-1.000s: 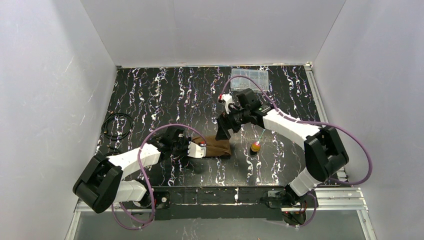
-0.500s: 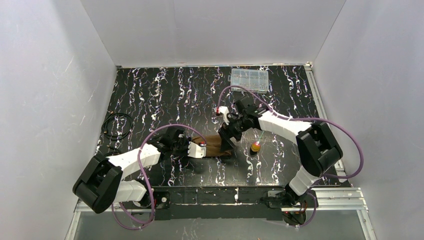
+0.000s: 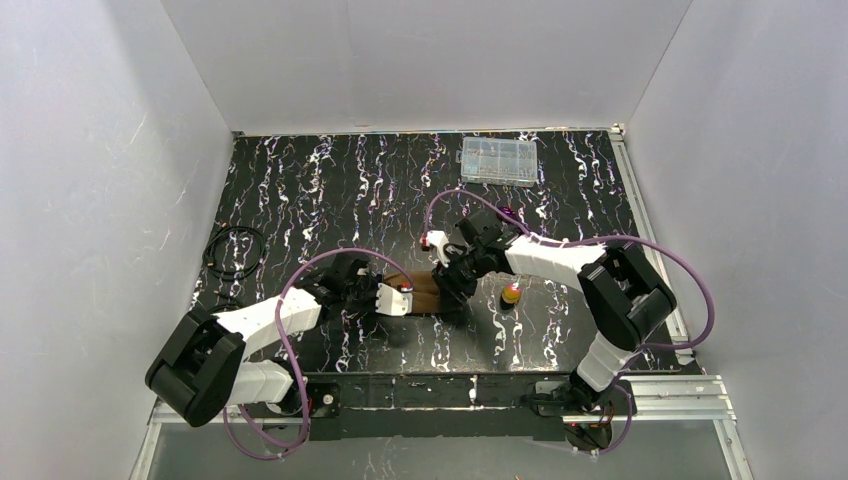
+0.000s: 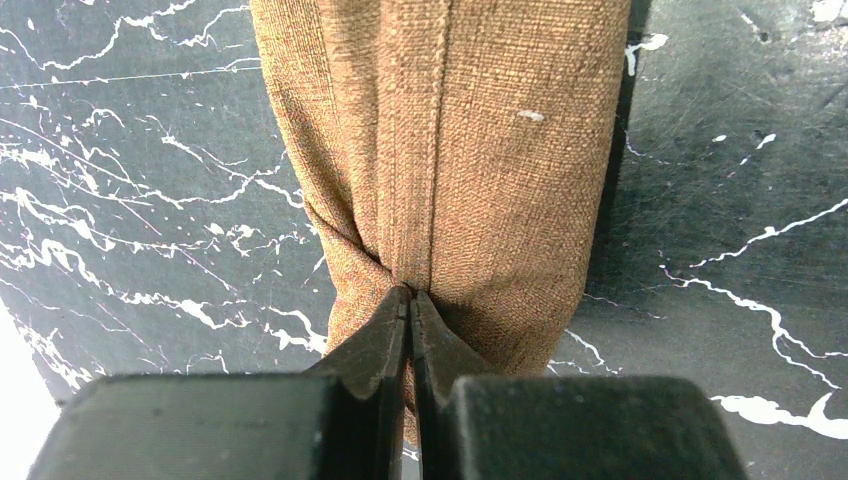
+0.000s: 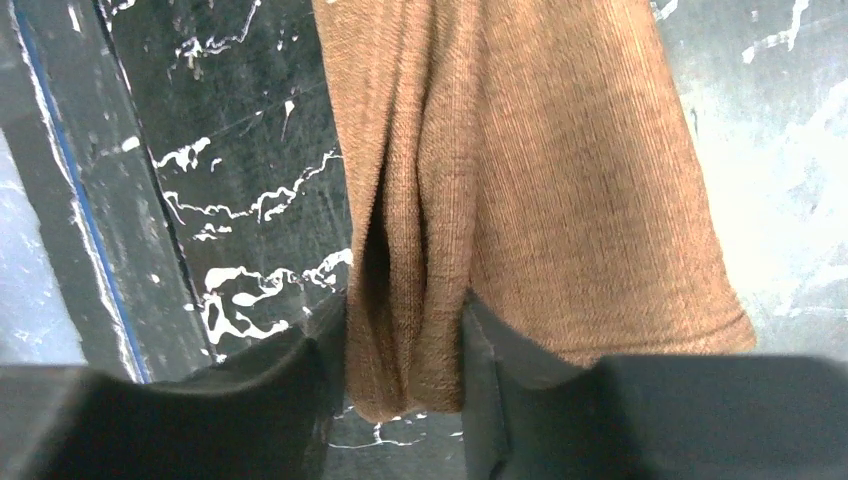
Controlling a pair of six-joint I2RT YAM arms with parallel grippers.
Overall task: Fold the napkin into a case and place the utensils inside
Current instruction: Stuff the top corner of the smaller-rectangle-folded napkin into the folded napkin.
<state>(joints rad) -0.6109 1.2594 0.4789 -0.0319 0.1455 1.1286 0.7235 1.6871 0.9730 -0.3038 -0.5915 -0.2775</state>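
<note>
In the right gripper (image 5: 404, 345), napkin (image 5: 560, 170) end, bunched

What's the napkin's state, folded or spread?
Folded: the napkin is a narrow layered bundle, pinched at opposite ends by the left fingers and right fingers.

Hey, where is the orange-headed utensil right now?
In the top view the orange-headed utensil lies on the table right of centre, just right of the right gripper, which pinches the napkin; it touches neither.
</note>
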